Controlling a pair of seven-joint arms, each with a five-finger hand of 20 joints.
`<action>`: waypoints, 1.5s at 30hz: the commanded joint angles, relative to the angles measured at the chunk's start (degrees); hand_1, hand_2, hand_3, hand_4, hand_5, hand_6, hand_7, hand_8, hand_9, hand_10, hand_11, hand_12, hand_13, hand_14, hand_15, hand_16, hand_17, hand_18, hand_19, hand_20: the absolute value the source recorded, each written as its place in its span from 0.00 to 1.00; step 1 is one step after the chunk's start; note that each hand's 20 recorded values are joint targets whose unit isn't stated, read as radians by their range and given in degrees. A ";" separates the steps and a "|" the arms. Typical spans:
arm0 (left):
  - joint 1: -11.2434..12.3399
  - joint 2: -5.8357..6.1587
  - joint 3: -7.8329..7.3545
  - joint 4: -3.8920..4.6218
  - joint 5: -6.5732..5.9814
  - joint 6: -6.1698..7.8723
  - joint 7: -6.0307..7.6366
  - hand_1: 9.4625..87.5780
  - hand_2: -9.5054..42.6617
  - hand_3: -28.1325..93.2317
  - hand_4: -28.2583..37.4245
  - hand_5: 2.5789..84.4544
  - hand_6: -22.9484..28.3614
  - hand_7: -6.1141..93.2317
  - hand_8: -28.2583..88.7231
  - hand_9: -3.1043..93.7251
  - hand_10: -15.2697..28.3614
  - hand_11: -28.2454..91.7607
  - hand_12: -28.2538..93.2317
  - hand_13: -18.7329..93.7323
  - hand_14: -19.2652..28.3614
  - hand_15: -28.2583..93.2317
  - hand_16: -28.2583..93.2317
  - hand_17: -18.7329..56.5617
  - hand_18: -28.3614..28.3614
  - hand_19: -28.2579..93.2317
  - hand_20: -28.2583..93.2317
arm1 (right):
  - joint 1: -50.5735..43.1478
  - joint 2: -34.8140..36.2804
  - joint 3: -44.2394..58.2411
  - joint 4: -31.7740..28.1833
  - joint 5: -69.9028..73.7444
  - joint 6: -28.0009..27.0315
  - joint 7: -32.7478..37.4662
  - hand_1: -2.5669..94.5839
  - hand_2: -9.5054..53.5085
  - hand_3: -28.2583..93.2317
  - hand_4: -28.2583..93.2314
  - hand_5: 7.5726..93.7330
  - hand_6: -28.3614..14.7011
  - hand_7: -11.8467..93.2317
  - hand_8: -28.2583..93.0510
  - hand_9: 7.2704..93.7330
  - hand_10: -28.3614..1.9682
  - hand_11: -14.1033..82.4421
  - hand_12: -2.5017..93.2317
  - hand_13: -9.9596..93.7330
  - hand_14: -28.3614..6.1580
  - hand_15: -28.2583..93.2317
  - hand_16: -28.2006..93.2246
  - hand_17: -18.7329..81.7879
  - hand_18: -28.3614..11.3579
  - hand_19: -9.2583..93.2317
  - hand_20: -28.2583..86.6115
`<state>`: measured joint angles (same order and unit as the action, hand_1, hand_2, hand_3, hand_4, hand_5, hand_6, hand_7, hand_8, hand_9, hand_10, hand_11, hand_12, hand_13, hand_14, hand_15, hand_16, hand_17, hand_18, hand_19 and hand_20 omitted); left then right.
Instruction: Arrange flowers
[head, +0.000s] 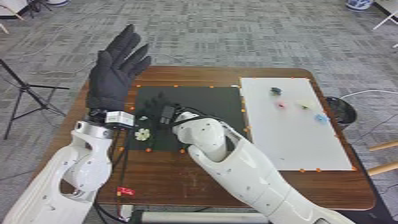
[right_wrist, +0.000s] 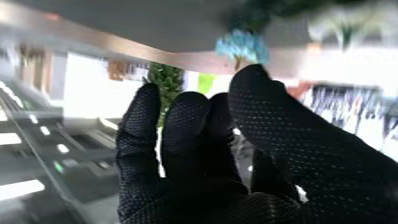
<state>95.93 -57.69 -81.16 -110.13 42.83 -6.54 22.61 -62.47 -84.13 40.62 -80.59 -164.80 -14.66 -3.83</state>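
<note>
My left hand (head: 111, 75) is raised over the table's far left part in the head view, its fingers straight. My right hand (head: 163, 107) is over the black mat (head: 209, 95), dark against it. A pale flower (head: 142, 134) lies on the mat's left part. On the white board (head: 289, 142) are a dark blue flower (head: 275, 91), a pink one (head: 282, 105), a yellowish one (head: 305, 106) and a light blue one (head: 321, 118). In the right wrist view my right hand (right_wrist: 187, 140) is partly open; a blue flower (right_wrist: 242, 47) appears beyond the thumb's tip, contact unclear.
A small red item (head: 125, 191) lies near the table's front left. Orange markers line the mat and board. A black bin (head: 342, 111) stands off the table's right edge, and a tripod (head: 34, 97) off the left. Leafy green (right_wrist: 164, 80) shows behind the fingers in the wrist view.
</note>
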 joint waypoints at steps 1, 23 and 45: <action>-0.40 -0.54 0.57 -0.08 0.05 0.20 0.11 0.21 0.15 0.67 0.00 0.27 0.45 0.22 0.17 0.24 0.57 0.31 0.38 0.33 0.67 0.29 0.30 0.09 0.84 0.56 0.29 | 1.58 -0.53 -2.65 0.09 -0.50 4.39 4.02 0.51 0.23 1.00 0.07 0.28 0.92 0.33 0.10 0.23 0.48 0.85 0.86 0.36 0.42 0.95 0.72 0.30 0.24 0.80 0.72; -2.82 -1.27 2.52 0.95 0.00 -0.16 -0.31 0.21 0.15 0.68 0.00 0.27 0.45 0.22 0.17 0.24 0.57 0.31 0.38 0.33 0.67 0.29 0.30 0.08 0.84 0.56 0.29 | 4.34 -2.42 -5.85 3.34 -6.92 -1.32 11.62 0.50 0.24 1.00 0.07 0.26 0.94 0.31 0.11 0.24 0.43 0.85 0.88 0.36 0.35 0.96 0.75 0.29 0.18 0.79 0.74; -0.36 -1.62 0.62 0.04 0.19 -0.11 0.48 0.21 0.15 0.68 0.00 0.28 0.45 0.22 0.17 0.24 0.57 0.31 0.38 0.33 0.67 0.29 0.30 0.08 0.83 0.55 0.29 | 6.78 2.32 -8.96 2.10 -6.46 -2.67 12.04 0.49 0.27 1.00 0.07 0.33 0.92 0.29 0.12 0.26 0.43 0.84 0.89 0.37 0.35 0.94 0.76 0.29 0.20 0.78 0.74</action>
<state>93.94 -58.92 -79.38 -109.13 42.90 -6.48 22.63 -57.75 -83.51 32.77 -78.12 -167.40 -17.05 7.03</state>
